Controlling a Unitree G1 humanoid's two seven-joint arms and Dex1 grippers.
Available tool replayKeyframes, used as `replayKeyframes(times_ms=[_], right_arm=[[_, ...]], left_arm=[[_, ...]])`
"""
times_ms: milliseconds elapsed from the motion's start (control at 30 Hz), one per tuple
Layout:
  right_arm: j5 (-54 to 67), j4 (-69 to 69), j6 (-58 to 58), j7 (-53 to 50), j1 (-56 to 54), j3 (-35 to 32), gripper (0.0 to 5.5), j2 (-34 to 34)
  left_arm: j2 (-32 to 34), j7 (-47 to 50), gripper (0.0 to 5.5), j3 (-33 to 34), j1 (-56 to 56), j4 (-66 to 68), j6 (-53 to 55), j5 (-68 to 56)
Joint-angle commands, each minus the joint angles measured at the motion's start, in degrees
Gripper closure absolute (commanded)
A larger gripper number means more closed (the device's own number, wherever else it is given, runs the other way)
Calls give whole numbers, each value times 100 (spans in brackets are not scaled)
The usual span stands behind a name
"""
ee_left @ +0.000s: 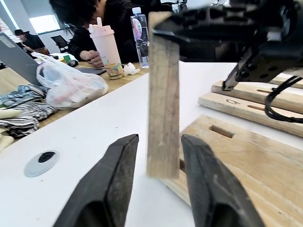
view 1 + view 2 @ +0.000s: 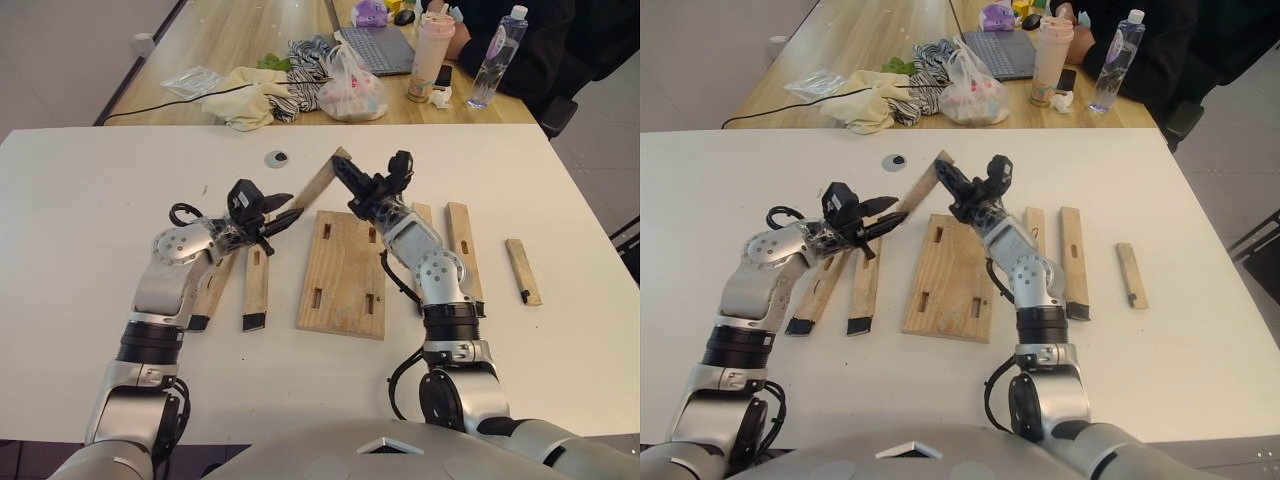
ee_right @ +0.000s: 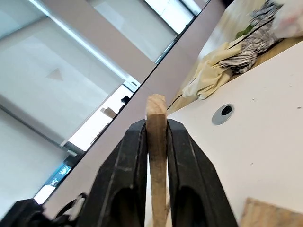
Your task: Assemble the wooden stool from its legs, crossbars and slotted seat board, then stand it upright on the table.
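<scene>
The slotted seat board (image 2: 340, 270) lies flat in the middle of the white table (image 2: 90, 220). My right gripper (image 2: 345, 172) is shut on the upper end of a wooden crossbar (image 2: 318, 185), which it holds tilted over the board's far left corner. My left gripper (image 2: 288, 208) is open. Its fingers (image 1: 118, 175) stand on either side of the crossbar's (image 1: 163, 94) lower end, with a gap on each side. Two more wooden pieces (image 2: 257, 285) lie left of the board. Three others (image 2: 460, 250) lie to its right.
A round grey grommet (image 2: 277, 157) sits in the table behind the crossbar. On the wooden table beyond are a plastic bag (image 2: 350, 90), clothes (image 2: 255, 100), a laptop (image 2: 380, 45), a cup (image 2: 430, 55) and a water bottle (image 2: 497, 55).
</scene>
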Motion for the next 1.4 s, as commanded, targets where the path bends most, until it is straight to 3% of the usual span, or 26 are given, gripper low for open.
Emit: replayKeyframes(times_ms=[33,100,267,400,600,767,1233,1400], right_arm=[[-683,-203,-926,-186,-180,-167,512,-290],[-787,-700,-926,-195,135,-429,512,-781],[-315,-2292,49,-483,1223,-1556,512,-2106],[385,-2946,956,-865,1587,-2103,512,-2571],[978,-3350,1665,-1344,2344,-2270,512,-2435],[1010,-3397,1749,-1432,2437,-2251,512,-2607],[-140,-2335,478,-1235,2612,-1959,512,-2230],[26,-2338,367,-1284,2525,-2047,512,-2153]], left_arm=[[-87,315,321,62,-186,132,36,146],[-136,664,292,145,-210,312,-114,331],[-203,1178,371,498,262,56,-302,334],[-258,1681,417,794,720,-198,-346,393],[-300,2580,428,1240,612,45,-257,574],[-264,2738,428,1340,688,12,-220,593],[-234,2567,428,1208,529,220,-230,653],[-185,2498,428,1159,486,275,-254,713]])
